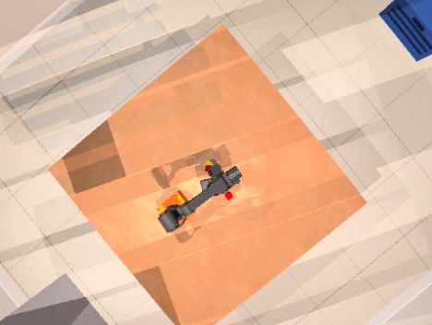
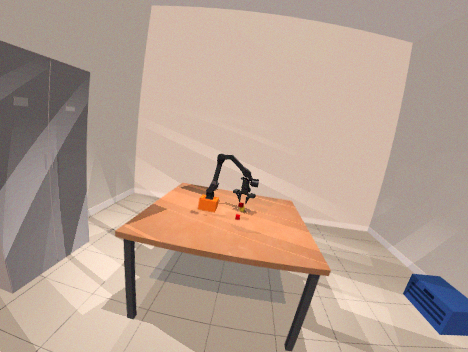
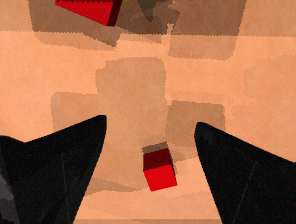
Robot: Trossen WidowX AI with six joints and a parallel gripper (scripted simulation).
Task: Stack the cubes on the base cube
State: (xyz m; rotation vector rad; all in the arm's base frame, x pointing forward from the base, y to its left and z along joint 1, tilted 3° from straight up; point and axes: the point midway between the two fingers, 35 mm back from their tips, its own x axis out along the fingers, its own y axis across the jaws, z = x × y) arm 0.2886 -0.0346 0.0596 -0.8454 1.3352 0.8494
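Note:
The yellow base cube (image 1: 209, 162) (image 2: 242, 209) stands on the table, mostly hidden. One red cube (image 1: 208, 168) (image 2: 241, 204) (image 3: 90, 11) sits on top of it; the wrist view cuts it off at the top edge. Its exact seat on the corner cannot be told. The other red cube (image 1: 229, 196) (image 2: 237, 217) (image 3: 160, 175) lies on the table. In the wrist view it shows between the fingers and a little nearer the bottom edge, well below the tips. My gripper (image 2: 243, 201) (image 3: 151, 125) is open and empty, above the table beside the stacked cubes.
The wooden table (image 1: 277, 231) (image 2: 200, 240) carries the arm, which stands on an orange block (image 1: 172, 201) (image 2: 208, 203). The stacked red cube is close to my gripper. A blue box (image 1: 411, 28) (image 2: 440, 305) stands on the floor away from the table.

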